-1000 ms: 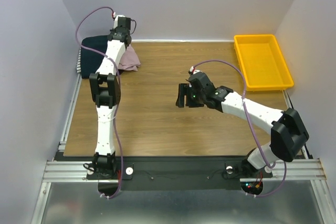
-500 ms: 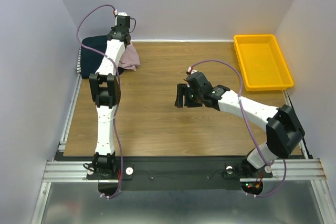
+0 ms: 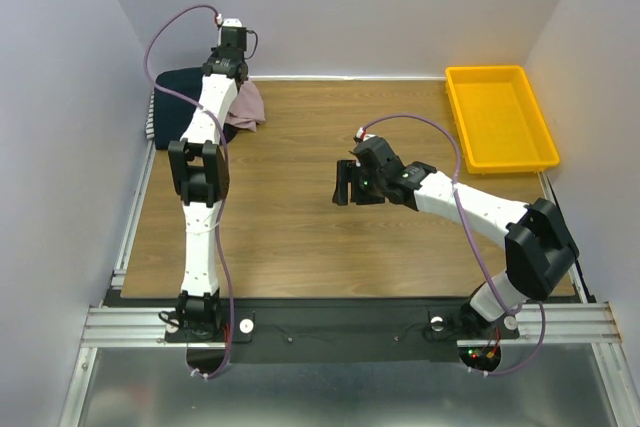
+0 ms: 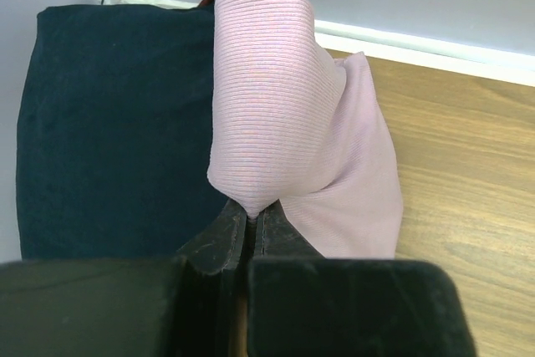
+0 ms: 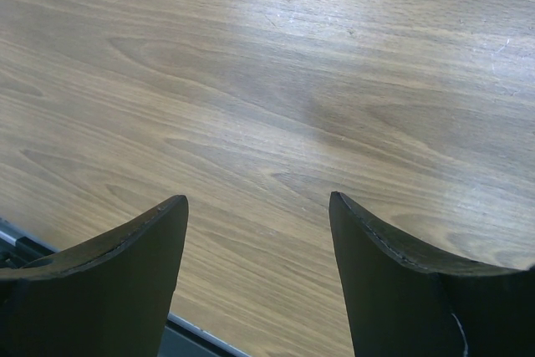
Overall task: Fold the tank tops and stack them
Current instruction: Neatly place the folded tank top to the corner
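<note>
at the far-left corner of the wooden desk (image 3: 300, 237) the left tool (image 4: 249, 221) pinches a pale dusty-pink ribbed tank top (image 4: 276, 106) half over the folded dark navy top (image 4: 109, 123), likely to stack it, while the right tool (image 5: 257, 206) gapes wide and empty.

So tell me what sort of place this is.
Probably a robotics lab bench: two white arms bolted to an aluminium rail, a wood-grain table boxed in by plain pale walls, a yellow plastic tray.

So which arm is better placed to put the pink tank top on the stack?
Left. Its fingers are shut on the pink tank top, right by the navy tank top. The right fingers stand open over the table, holding nothing.
</note>
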You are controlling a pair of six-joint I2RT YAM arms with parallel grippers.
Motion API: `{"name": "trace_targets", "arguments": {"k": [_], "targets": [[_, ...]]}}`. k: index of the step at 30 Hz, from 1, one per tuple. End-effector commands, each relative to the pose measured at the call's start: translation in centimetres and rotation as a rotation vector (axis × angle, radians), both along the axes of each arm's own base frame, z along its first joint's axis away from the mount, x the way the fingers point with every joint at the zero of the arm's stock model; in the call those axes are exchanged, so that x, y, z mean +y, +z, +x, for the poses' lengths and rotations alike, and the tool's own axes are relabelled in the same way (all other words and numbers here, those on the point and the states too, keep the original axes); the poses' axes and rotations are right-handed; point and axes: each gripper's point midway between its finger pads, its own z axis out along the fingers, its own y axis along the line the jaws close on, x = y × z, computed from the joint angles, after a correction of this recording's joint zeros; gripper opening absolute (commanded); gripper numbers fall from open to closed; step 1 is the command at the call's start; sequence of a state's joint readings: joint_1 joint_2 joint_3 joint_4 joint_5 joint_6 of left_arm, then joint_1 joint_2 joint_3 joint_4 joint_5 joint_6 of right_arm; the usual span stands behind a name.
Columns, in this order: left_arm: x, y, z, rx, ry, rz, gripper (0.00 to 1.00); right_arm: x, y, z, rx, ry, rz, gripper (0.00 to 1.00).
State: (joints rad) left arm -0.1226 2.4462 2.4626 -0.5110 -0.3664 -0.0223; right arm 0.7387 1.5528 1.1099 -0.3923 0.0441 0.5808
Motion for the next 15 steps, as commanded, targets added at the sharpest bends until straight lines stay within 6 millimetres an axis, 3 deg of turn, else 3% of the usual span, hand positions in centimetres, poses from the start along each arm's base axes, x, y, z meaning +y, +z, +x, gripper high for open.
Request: {"name": "trace_targets", "arguments": {"k": [1,15], "targets": [[0.9,12.2,-0.4,-0.257,0.02,-0.007,0.0,0.9,2.3,1.4,-0.053,0.002,0.048,0.74],[1.7,14.4,-1.0,-0.287,0.023,0.014,0.0,1.0,2.3,1.3,-0.048,0.003,0.053,0.74]]}}
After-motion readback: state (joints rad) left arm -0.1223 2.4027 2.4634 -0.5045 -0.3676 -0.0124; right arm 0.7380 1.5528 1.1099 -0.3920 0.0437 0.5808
